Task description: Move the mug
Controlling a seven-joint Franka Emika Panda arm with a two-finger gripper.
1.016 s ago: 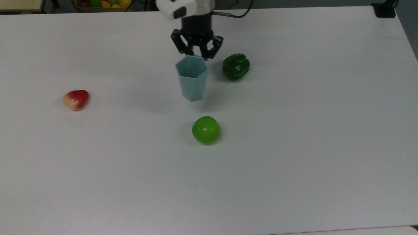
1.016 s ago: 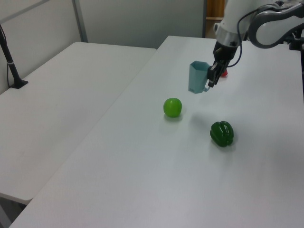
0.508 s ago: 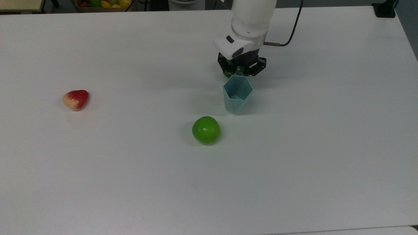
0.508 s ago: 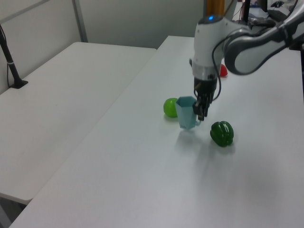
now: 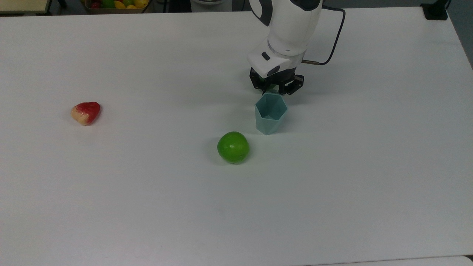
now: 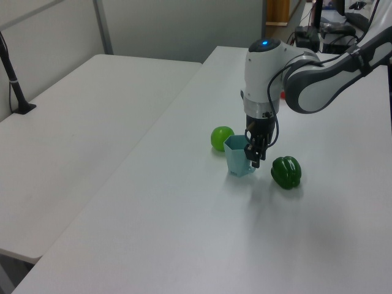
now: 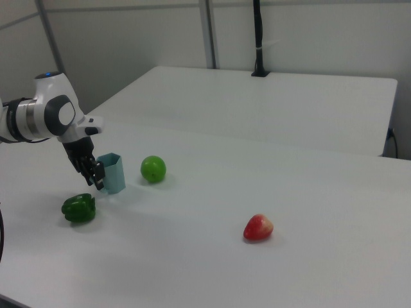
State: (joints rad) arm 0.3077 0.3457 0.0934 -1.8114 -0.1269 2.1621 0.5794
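The mug [image 5: 271, 114] is a pale blue-teal faceted cup with a hexagonal rim. It stands upright, low at the white table [image 5: 147, 207], just right of and behind the green apple [image 5: 233, 147] in the top view. My gripper [image 5: 275, 88] hangs from the white arm at the mug's far rim, opening on its handle side. In the left view the gripper [image 6: 254, 156] is letting go of the mug [image 6: 237, 156] on its right side. From the right view, the gripper [image 7: 97, 176] sits on the left of the mug [image 7: 113, 172].
A green bell pepper [image 6: 286, 172] lies close beside the gripper, on the side away from the apple [image 6: 222, 138]. A red strawberry [image 5: 85, 112] lies far off at the top view's left. A fruit basket [image 5: 116, 4] and a black mount [image 5: 436, 11] sit at the far edge.
The gripper carried the mug to the top view's right, from beside the pepper's left to in front of it, and lowered it toward the table. The pepper is now hidden behind the gripper in the top view.
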